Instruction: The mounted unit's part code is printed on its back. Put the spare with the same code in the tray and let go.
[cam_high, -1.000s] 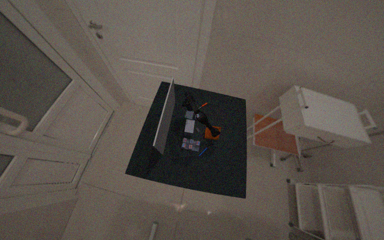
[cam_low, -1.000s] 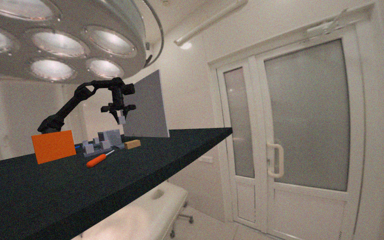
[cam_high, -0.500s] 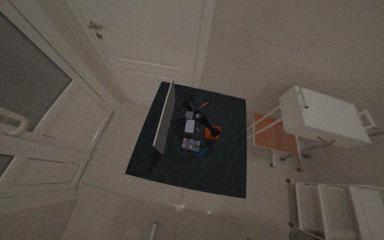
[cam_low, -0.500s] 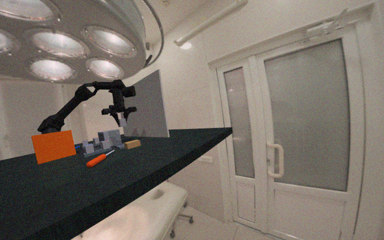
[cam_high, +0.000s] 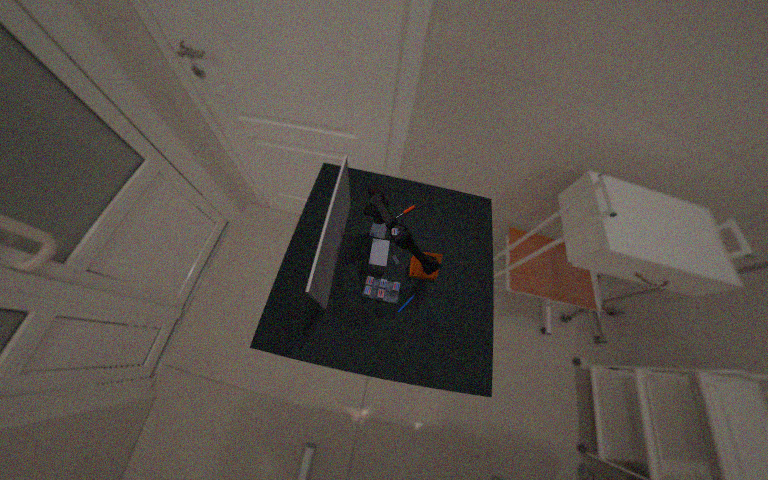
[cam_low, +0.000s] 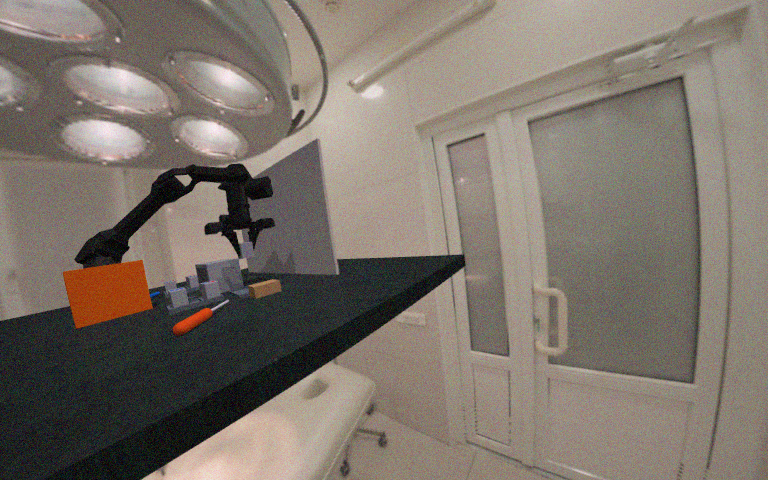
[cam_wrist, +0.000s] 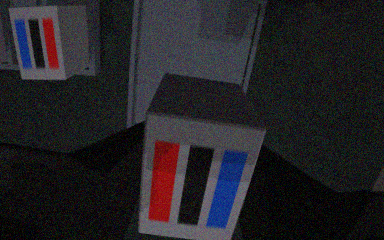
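One striped block, and the tray is close by.
Part-open claw (cam_high: 395, 229) (cam_low: 245, 246) (cam_wrist: 194, 135) pinches the striped block (cam_high: 394, 232) (cam_low: 246, 250) (cam_wrist: 202, 175) above the table; seen from above, the tray (cam_high: 377, 230) (cam_wrist: 192, 57) is near six o'clock.

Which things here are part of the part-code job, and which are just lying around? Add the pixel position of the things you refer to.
Part of the job:
- end effector (cam_low: 244, 249), shut on the striped block (cam_wrist: 200, 185) (cam_low: 246, 249)
- mounted unit, probably the big grey box (cam_low: 220, 275)
- striped spares (cam_high: 381, 293)

Apparently just lying about:
- orange-handled screwdriver (cam_high: 408, 209) (cam_low: 193, 321)
- blue stick (cam_high: 406, 303)
- tan block (cam_low: 265, 288)
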